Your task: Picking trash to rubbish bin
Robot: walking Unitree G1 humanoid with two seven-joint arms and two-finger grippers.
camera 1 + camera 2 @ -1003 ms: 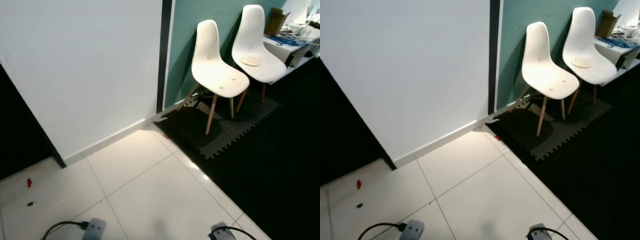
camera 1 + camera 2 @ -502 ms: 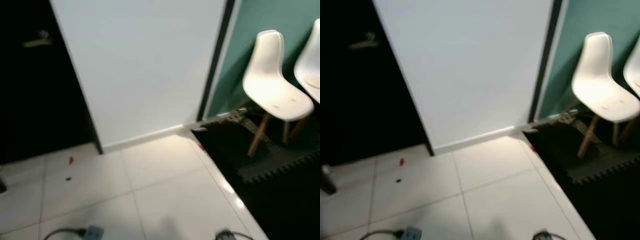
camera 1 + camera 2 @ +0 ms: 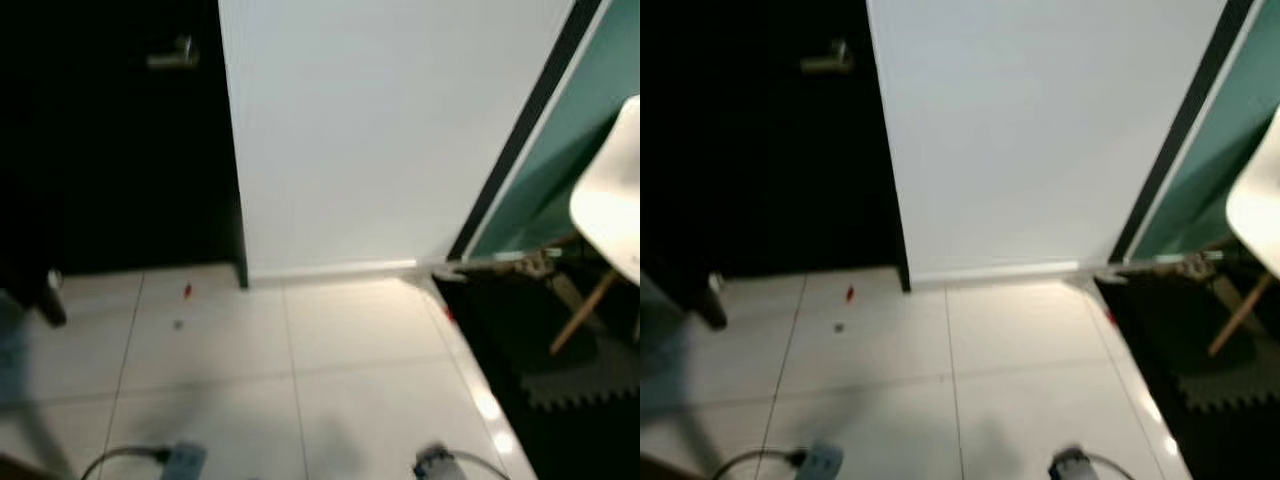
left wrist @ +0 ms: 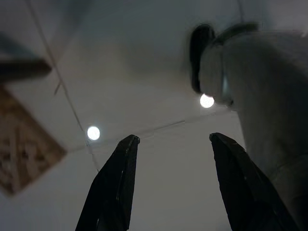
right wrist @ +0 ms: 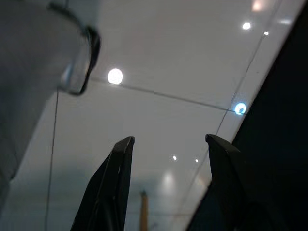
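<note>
Your left tool (image 4: 171, 139) hangs low with its two black fingers spread wide and nothing between them, pointed down at pale floor tiles (image 3: 350, 380) that mirror two ceiling lights. Your right tool (image 5: 168, 142) is just as wide and empty, over glossy tile where the white floor meets a dark strip. In the head views, the tops of both wrists sit at the bottom edge, the left one trailing a black cable (image 3: 120, 458). On the tiled floor ahead of you, toward its far left side near the foot of the black door (image 3: 110, 150), lies a small red scrap (image 3: 187, 291), with a smaller dark speck (image 3: 178, 324) just nearer to you; both are well away from the tools. The door carries a metal handle (image 3: 170, 57). Right of it stands a white wall panel (image 3: 380, 130) with a skirting board, then a black vertical strip and a teal wall. At the floor's right edge, a dark foam mat (image 3: 560, 350) bears a white chair (image 3: 610, 215) on wooden legs. The picture is blurred, and no writing or label can be read.
</note>
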